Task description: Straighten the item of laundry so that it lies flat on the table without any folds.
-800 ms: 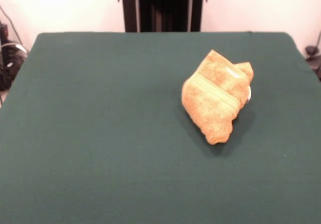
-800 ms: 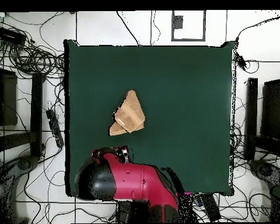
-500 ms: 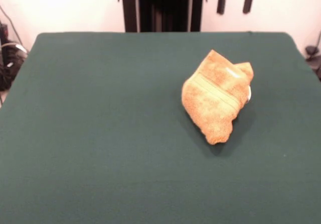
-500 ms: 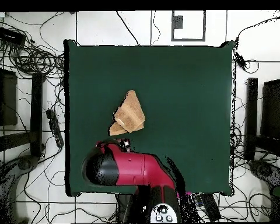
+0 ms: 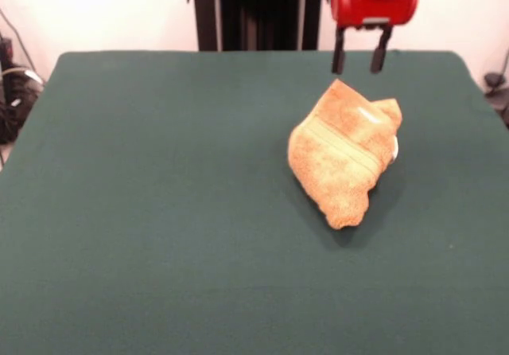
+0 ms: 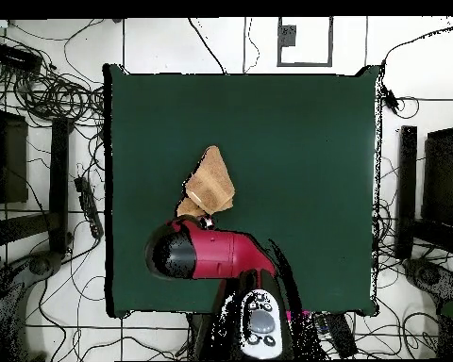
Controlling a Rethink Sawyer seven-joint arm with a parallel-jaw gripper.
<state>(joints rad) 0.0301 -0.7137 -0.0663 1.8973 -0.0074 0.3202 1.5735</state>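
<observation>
The gripper [image 5: 359, 60] hangs with its two dark fingers [image 5: 339, 55] spread apart and nothing between them, and just below and in front of it the towel [image 5: 347, 153] sits bunched in a fuzzy orange-tan terry lump, roughly wedge-shaped, with woven bands running slantwise across its face and a bit of white showing at one side. Around it the table [image 5: 159, 212] stretches as flat dark green felt, bare on every side of the tool, its edges well apart from the towel.
</observation>
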